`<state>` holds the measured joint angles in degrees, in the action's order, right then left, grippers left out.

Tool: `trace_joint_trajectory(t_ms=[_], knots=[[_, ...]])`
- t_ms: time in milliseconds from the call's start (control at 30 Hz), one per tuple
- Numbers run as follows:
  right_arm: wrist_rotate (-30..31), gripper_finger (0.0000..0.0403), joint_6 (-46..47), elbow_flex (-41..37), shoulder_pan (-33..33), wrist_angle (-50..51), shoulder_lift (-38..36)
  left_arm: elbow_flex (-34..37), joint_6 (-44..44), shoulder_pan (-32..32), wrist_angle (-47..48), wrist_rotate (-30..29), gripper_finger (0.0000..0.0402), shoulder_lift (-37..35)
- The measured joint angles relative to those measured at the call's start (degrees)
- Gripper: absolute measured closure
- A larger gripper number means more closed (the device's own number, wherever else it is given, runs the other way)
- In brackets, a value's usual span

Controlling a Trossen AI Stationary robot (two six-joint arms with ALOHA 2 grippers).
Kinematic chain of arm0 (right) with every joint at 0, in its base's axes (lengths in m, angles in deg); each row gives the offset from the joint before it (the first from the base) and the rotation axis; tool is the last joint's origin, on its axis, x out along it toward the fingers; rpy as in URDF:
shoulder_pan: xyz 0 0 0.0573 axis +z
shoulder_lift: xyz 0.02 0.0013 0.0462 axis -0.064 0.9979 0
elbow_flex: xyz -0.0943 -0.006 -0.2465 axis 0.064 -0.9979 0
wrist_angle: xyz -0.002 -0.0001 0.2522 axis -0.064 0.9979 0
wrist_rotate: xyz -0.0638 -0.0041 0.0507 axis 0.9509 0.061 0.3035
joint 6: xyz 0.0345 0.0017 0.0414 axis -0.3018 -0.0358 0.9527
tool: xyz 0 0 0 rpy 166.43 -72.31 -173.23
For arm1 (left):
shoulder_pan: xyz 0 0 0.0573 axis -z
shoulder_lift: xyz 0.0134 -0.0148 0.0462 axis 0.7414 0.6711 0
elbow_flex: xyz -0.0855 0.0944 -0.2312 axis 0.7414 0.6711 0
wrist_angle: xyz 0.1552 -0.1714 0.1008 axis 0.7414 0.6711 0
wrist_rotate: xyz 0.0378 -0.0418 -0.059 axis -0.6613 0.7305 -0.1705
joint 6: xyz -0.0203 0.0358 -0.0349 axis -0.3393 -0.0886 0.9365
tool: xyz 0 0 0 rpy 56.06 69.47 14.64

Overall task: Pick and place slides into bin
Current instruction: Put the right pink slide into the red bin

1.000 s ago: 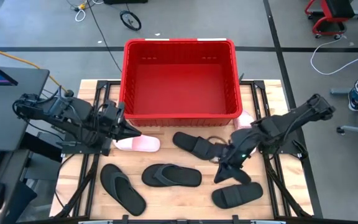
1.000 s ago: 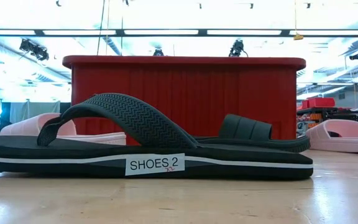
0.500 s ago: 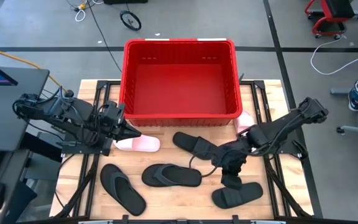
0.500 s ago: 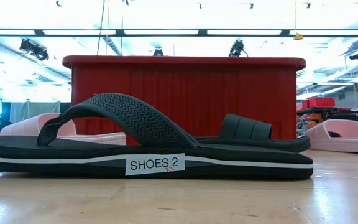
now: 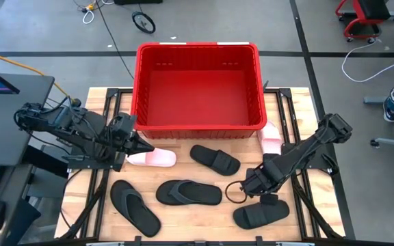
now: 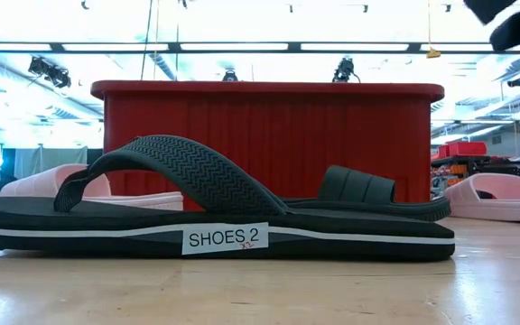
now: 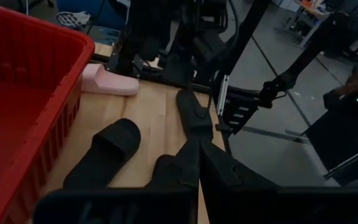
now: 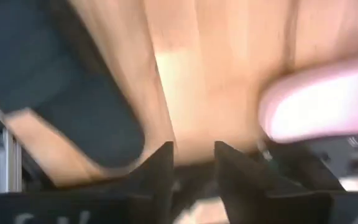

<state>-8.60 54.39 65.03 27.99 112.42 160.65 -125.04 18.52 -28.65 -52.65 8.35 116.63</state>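
The red bin (image 5: 198, 87) stands at the table's far middle. Before it lie one pale pink slide (image 5: 152, 158) on the left and one (image 5: 271, 139) on the right. Also there are a black wide-strap slide (image 5: 215, 158), two black flip-flops (image 5: 189, 193) (image 5: 135, 207) and a second black slide (image 5: 260, 214). My left gripper (image 5: 146, 145) hovers shut by the left pink slide's far edge. My right gripper (image 5: 247, 183) hangs open (image 8: 191, 165) above the wood between the nearer black slide and the right pink slide, holding nothing.
The flip-flop labelled "SHOES 2" (image 6: 215, 212) lies to the right of the other flip-flop. Bare wood shows between the slides and in front of the bin. Black frame rails (image 5: 299, 198) run along both table sides. Part of my right arm (image 6: 513, 18) shows at the low view's top right.
My right gripper has come down toward the table and moved a little to the right. Its arm has come into the low view's top right corner. No slide has moved.
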Motion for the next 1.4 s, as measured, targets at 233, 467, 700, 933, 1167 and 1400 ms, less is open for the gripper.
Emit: trace_joint_trajectory(t_ms=[233,467,700,933,1167,1400], knots=[[1.61,0.0202,3.01,-11.77,0.0,-6.56,-0.2,0.0,0.02,0.0,-0.05,-0.01,0.0376,0.02],[7.95,0.0173,7.64,-20.16,-0.04,-6.35,-0.21,0.0,0.04,0.0,-0.07,-0.01,0.0393,0.02],[8.63,0.018,6.1,-25.84,-0.02,-11.99,-0.24,0.0,0.38,0.0,-0.1,-0.03,0.0388,0.02],[11.02,0.021,7.16,-30.0,-0.04,-15.79,-0.3,0.0,3.1,0.0,-0.12,-0.07,0.0381,0.02],[10.32,0.0343,7.1,-31.43,-0.04,-15.76,-0.33,0.0,3.15,0.0,-0.21,-0.07,0.0396,0.02],[-0.23,0.0375,10.13,-25.15,-0.03,-15.76,-4.0,0.02,4.93,0.0,-0.27,-0.49,0.038,0.02]])
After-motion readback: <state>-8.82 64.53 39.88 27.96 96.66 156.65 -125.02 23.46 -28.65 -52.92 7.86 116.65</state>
